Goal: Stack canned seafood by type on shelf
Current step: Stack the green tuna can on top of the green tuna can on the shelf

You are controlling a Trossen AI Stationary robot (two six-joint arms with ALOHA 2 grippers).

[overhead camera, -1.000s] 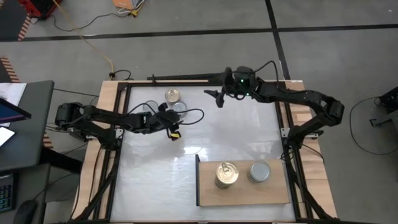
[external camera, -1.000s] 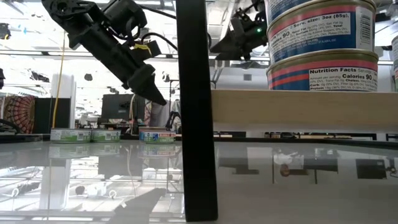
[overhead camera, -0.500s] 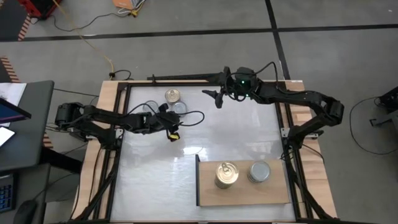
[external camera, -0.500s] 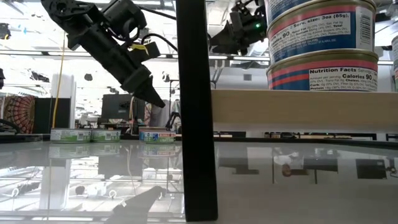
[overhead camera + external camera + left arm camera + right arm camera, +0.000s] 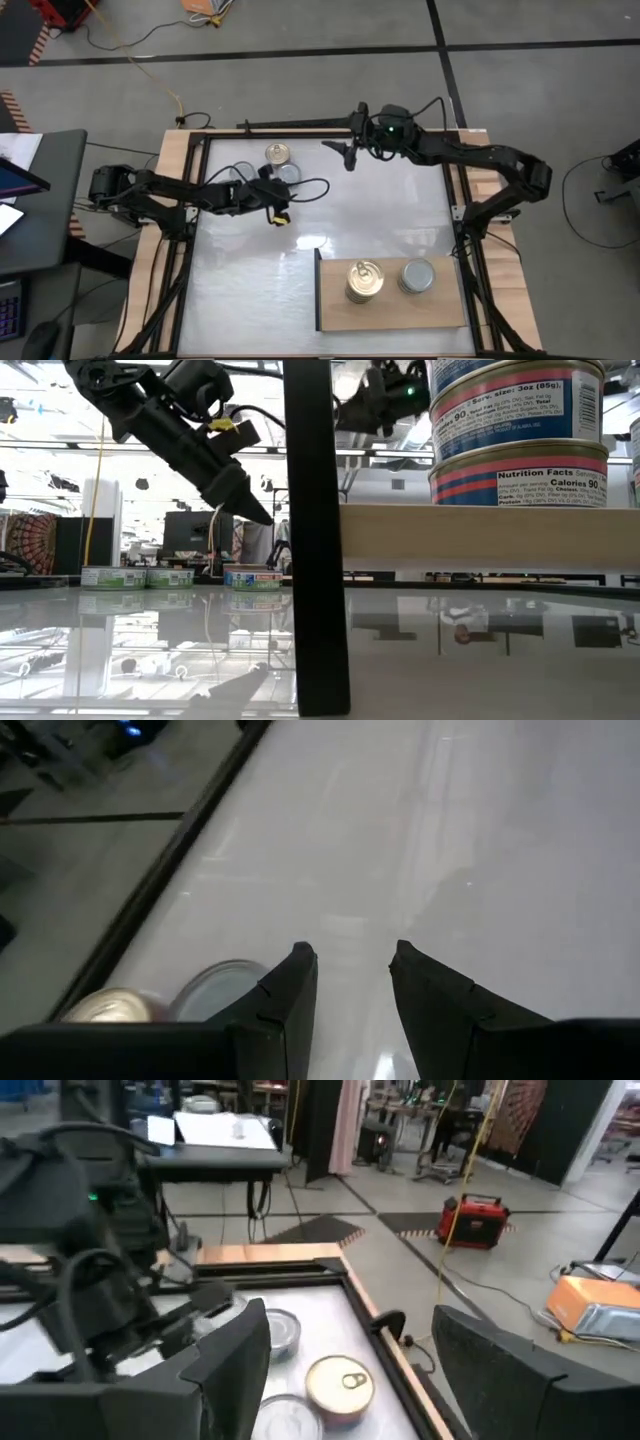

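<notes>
Three tins stand on the glass table near its far-left corner: a gold-lidded one [image 5: 277, 154], a silver one [image 5: 290, 172] and another partly under the left arm [image 5: 240, 175]. In the low view they line up [image 5: 170, 576]. The wooden shelf [image 5: 390, 310] lies near-right and carries a gold-lidded stack [image 5: 364, 281] and a silver stack [image 5: 417, 276]. My left gripper [image 5: 280, 210] [image 5: 350, 955] hangs open above the table, just near-side of the loose tins. My right gripper [image 5: 340, 152] [image 5: 350, 1340] hovers wide open, to the right of those tins, which show in its wrist view [image 5: 340, 1385].
Wooden side rails and a dark frame [image 5: 195, 200] border the table. The board's dark upright edge [image 5: 315, 540] blocks the middle of the low view. Bare glass [image 5: 380, 210] lies between the loose tins and the shelf. A cable [image 5: 310, 185] trails off the left arm.
My right gripper has risen and drifted a little toward the table's far-left, toward the loose tins, staying open. The tins and the stacks have not moved.
</notes>
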